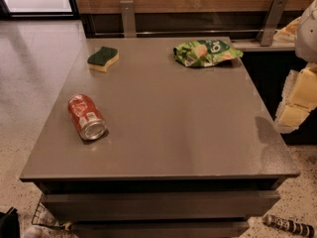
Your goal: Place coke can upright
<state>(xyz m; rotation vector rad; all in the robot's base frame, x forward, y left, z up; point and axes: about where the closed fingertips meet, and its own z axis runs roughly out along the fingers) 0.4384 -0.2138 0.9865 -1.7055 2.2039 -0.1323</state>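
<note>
The coke can [86,116] is red with a white label patch. It lies on its side on the grey table [173,128], near the left front edge, with one silver end turned toward the front. My gripper [291,114] shows at the right edge of the view, pale yellow and white, off the table's right side. It is far from the can and holds nothing that I can see.
A green and yellow sponge [103,57] sits at the back left of the table. A green crisp bag [207,52] lies at the back right. Two metal posts [127,18] and a rail stand behind the table. Speckled floor lies to the left.
</note>
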